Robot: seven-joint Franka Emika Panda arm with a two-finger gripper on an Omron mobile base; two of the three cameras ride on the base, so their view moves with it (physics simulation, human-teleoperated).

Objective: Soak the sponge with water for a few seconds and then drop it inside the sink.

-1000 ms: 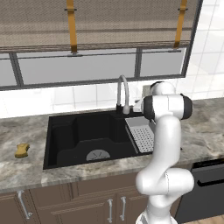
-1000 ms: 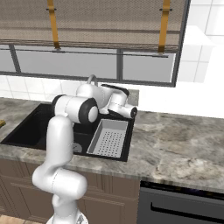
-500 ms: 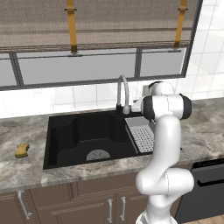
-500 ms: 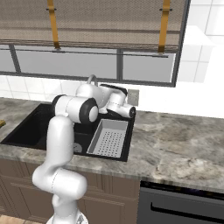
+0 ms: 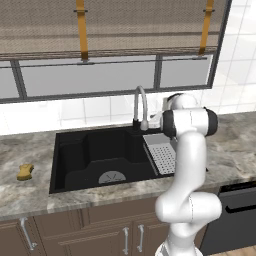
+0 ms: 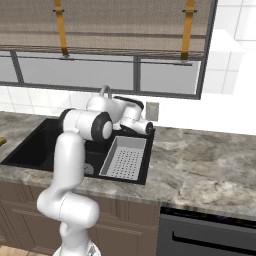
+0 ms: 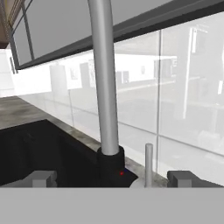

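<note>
Sponge (image 5: 24,172): yellow-orange, lumpy, lying free on the counter (image 5: 30,195) near its left end, just off the sink's left rim and well apart from the arm. Nothing touches it.

Sink (image 5: 75,150): black stepped basin set in the counter, round grey drain (image 5: 109,177) on its floor toward the front. Basin looks dry; no stream falls from the spout.

Faucet (image 5: 140,106): curved silver neck rising from a dark base at the sink's back edge. In the hand view the neck (image 7: 104,78) stands upright dead ahead, with a thin lever (image 7: 149,164) just beside its base.

Drainer (image 6: 126,157): grey perforated tray filling the sink's right end, directly below the forearm.

Gripper (image 7: 113,178): jaws spread wide, holding nothing; the two tips (image 7: 43,178) are still short of the faucet base, which stands centred ahead of them, contact not discernible. In the base views the hand sits behind the white elbow at the sink's back-right corner.

Step in hand, as judged: opening the tap before fetching the sponge. To do it well:
- Address the thin lever, not the thick neck; the neck sits ahead, centred between the tips, so a small sideways shift toward the lever seems needed.
- Push or nudge the lever gently with one finger; clamping is likely unnecessary.
- Confirm a blue stream falls into the basin before leaving.
- Withdraw upward and back to clear the spout and drainer, then cross to the counter's left end for the sponge.
</note>
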